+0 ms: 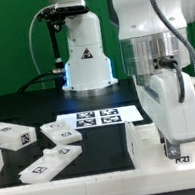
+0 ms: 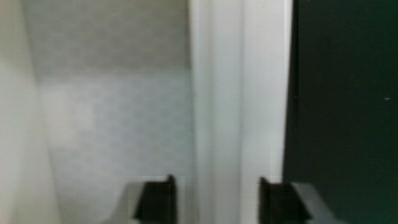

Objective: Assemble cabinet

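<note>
The cabinet [image 1: 153,144], a white thin-walled box, lies at the front of the exterior view's right. My gripper [image 1: 177,154] is lowered onto its middle, just above a tag on the box. In the wrist view a white upright wall of the cabinet [image 2: 222,90] runs between my two dark fingers [image 2: 160,200] and fills the gap between them. The jaws stand narrow, one against each side of that wall. The gripper [image 2: 221,200] is opening around the cabinet wall. The inside of the box shows pale grey on one side, the black table on the other.
Three loose white tagged panels [image 1: 12,133], [image 1: 61,134], [image 1: 49,161] lie at the exterior view's left. The marker board [image 1: 93,117] lies mid-table. The arm's base [image 1: 84,57] stands behind it. Black table [image 1: 94,152] shows around them.
</note>
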Controlling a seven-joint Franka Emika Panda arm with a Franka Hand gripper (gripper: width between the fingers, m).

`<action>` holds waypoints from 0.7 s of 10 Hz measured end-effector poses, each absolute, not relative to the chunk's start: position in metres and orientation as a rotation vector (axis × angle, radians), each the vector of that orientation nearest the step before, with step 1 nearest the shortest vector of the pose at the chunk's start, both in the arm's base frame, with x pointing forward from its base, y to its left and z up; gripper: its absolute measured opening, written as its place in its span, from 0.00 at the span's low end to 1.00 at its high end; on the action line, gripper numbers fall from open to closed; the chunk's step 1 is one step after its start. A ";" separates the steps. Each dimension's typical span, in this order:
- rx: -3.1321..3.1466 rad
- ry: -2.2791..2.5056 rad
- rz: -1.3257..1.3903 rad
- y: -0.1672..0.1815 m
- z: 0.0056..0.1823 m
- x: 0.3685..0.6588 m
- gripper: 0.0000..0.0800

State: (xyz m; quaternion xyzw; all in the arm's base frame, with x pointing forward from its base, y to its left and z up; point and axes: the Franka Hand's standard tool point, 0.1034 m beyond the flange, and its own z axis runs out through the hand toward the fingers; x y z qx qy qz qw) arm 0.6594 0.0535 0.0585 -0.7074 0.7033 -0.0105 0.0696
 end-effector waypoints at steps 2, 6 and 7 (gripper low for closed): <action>-2.171 2.025 -0.044 0.035 0.084 0.647 0.68; -2.179 2.017 -0.038 0.034 0.086 0.642 0.99; -2.180 2.017 -0.038 0.034 0.086 0.642 0.99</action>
